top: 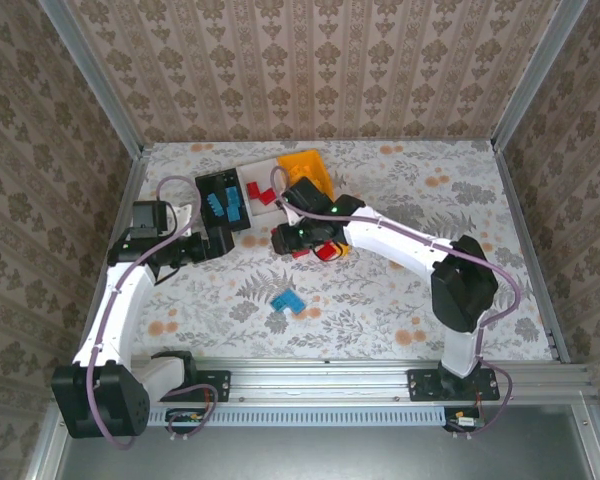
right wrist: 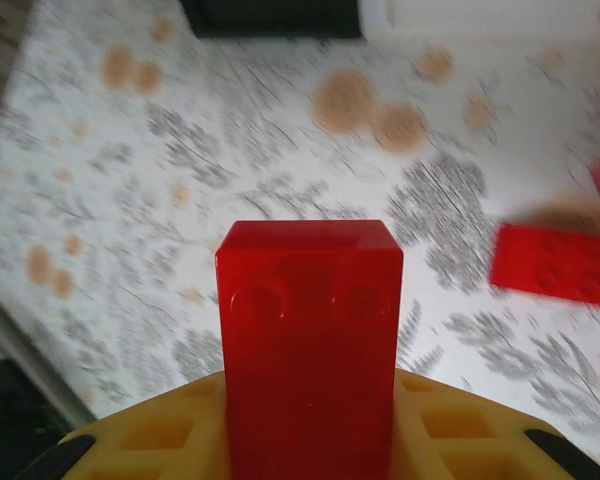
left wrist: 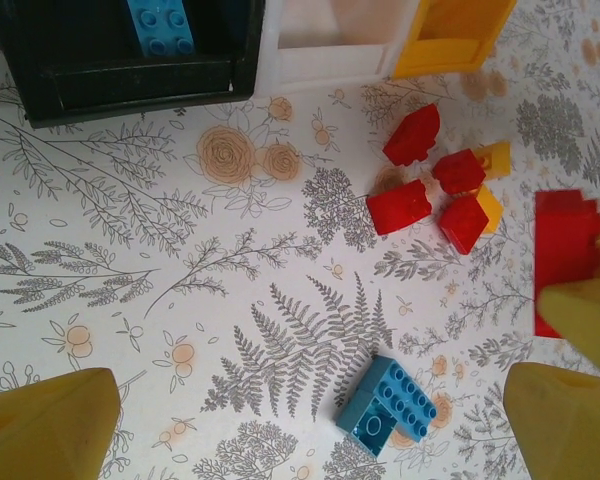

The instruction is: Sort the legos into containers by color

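Currently the right gripper (right wrist: 310, 452) is clamping a red lego (right wrist: 310, 320); the left gripper (left wrist: 305, 415) is gaping wide, blue legos (left wrist: 385, 405) lying at five o'clock on the floral table (left wrist: 180, 250), wallpapered walls (top: 320, 70) surrounding.

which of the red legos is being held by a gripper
The red lego clamped in the right gripper, sticking up from its jaws. The other red legos lie loose in a cluster on the table or in the white bin.

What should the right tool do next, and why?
Probably lift and carry toward the white bin: the right tool is shut on a red brick, and red bricks lie in that bin.
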You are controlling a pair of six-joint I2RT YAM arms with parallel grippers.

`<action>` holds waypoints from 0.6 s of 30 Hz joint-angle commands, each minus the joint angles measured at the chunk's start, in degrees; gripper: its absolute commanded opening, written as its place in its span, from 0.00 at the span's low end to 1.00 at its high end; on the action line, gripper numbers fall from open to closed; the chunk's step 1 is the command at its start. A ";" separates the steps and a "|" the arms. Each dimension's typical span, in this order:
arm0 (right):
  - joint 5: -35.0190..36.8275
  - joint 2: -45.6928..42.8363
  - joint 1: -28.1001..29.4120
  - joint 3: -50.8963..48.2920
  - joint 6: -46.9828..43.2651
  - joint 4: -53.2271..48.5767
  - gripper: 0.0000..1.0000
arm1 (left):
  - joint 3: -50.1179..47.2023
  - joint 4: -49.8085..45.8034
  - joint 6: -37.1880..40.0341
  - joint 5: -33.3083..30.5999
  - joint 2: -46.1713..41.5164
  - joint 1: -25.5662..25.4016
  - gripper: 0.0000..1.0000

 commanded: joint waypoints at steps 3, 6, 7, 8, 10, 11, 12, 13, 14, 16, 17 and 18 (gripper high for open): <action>-3.41 8.01 -1.08 12.83 1.05 0.46 0.35 | -0.87 0.67 0.10 1.33 -1.13 0.41 1.00; -1.47 13.17 -1.67 19.80 1.57 -1.41 0.35 | -0.75 0.31 0.23 0.87 -1.12 0.41 1.00; -0.95 15.16 -2.02 22.45 1.76 -2.11 0.35 | -0.88 0.31 0.25 0.70 -1.11 0.44 1.00; -0.53 17.09 -2.41 25.04 1.99 -2.56 0.35 | -0.84 0.31 0.20 0.59 -1.13 0.38 1.00; 0.81 20.41 -3.15 29.38 2.57 -3.30 0.36 | -0.94 0.37 0.14 0.60 -0.91 0.30 1.00; 1.46 22.34 -3.72 31.74 3.21 -3.70 0.36 | -0.95 0.53 0.03 0.79 -0.59 0.21 1.00; 1.63 23.88 -4.18 33.55 3.81 -3.78 0.36 | -0.93 0.49 0.02 0.98 -0.43 0.12 1.00; 1.40 25.71 -4.80 35.62 4.56 -3.38 0.36 | -0.95 0.49 0.02 1.05 -0.18 0.04 1.00; 1.37 27.38 -5.36 37.47 5.37 -3.03 0.36 | -1.00 0.49 0.06 1.17 0.08 -0.06 1.00; 1.69 30.40 -6.28 40.92 6.68 -2.65 0.36 | -1.01 0.60 0.15 1.35 0.49 -0.28 1.00; 1.70 31.98 -6.73 42.70 7.27 -2.49 0.36 | -1.06 0.58 0.15 1.41 0.71 -0.37 1.00; 1.76 33.27 -7.15 44.26 7.75 -2.52 0.36 | -1.06 0.57 0.11 1.42 0.84 -0.37 1.00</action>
